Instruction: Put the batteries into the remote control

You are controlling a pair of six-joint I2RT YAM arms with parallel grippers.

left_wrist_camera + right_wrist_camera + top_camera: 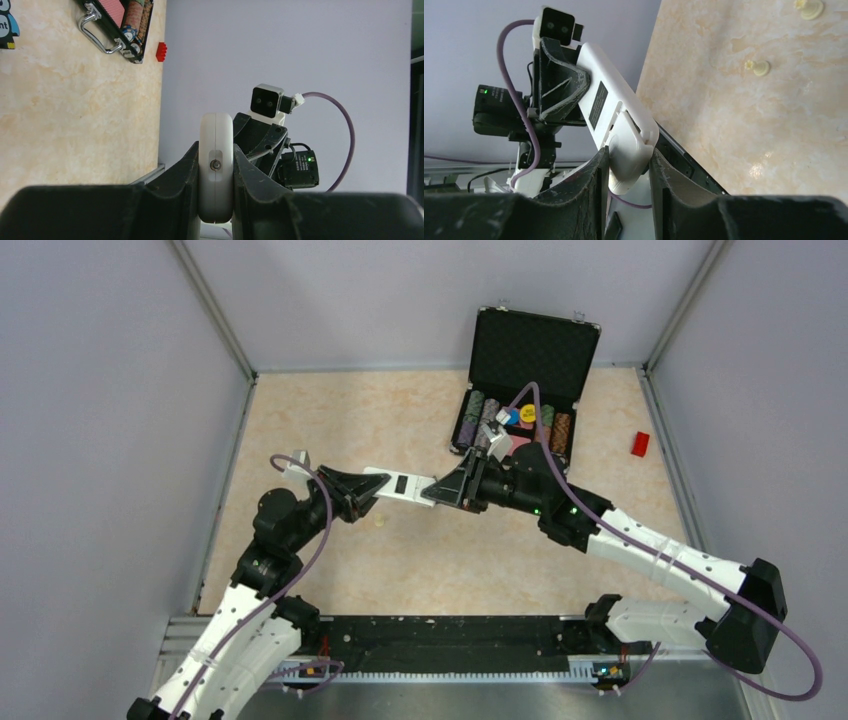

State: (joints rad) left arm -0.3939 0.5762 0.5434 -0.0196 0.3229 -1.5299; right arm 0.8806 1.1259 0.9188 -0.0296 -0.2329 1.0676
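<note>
The remote control (400, 485) is held in the air between my two grippers, white back up, with a small dark rectangle showing on it. My left gripper (362, 492) is shut on its left end; in the left wrist view the rounded white end (216, 170) sits tight between the fingers (187, 170). My right gripper (443, 490) is part open around its right end; the right wrist view shows the remote (606, 100) running away from the jaws, its end (628, 162) between the fingers. No batteries are in view.
An open black case (533, 350) of poker chips stands at the back right, with a blue owl toy (508, 417) on the tabletop near it. A small red block (640, 443) lies at the right wall. Cream pegs (761, 67) lie on the tabletop, one (381, 523) below the remote.
</note>
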